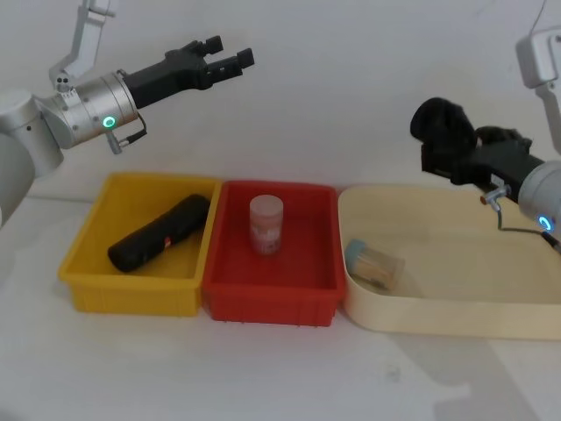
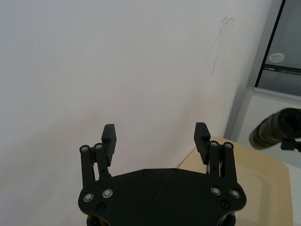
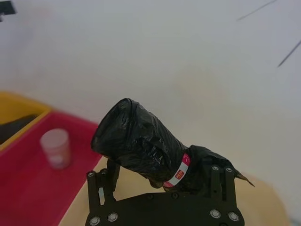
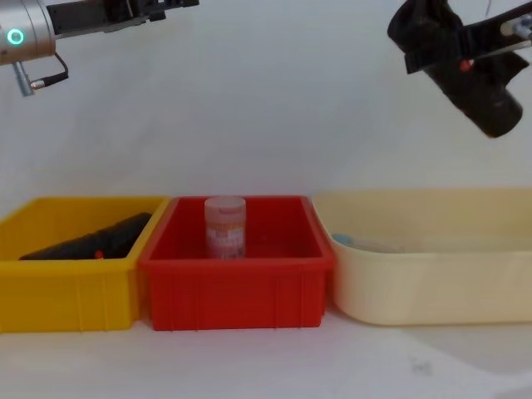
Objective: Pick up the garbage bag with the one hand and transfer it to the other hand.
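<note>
A garbage bag [image 1: 443, 123], a black roll with a red label, is held in the air above the cream tub, between the wide-open fingers of my right gripper [image 1: 450, 160]. Up close, the roll [image 3: 136, 141] sticks out between the fingers of that gripper [image 3: 162, 176], label near the palm. From the chest view it [image 4: 475, 87] hangs tilted at the upper right. My left gripper [image 1: 230, 51] is raised over the yellow bin, open and holding nothing, pointing toward the right arm. Its fingers [image 2: 109, 136] stand wide apart, with the held roll [image 2: 273, 133] far off beyond them.
A second black roll [image 1: 159, 232] lies in the yellow bin [image 1: 88, 281]. The red bin [image 1: 272, 303] holds a translucent jar [image 1: 266, 224]. A cream tub [image 1: 438, 316] on the right holds a small clear cup [image 1: 372, 261]. A white wall stands behind.
</note>
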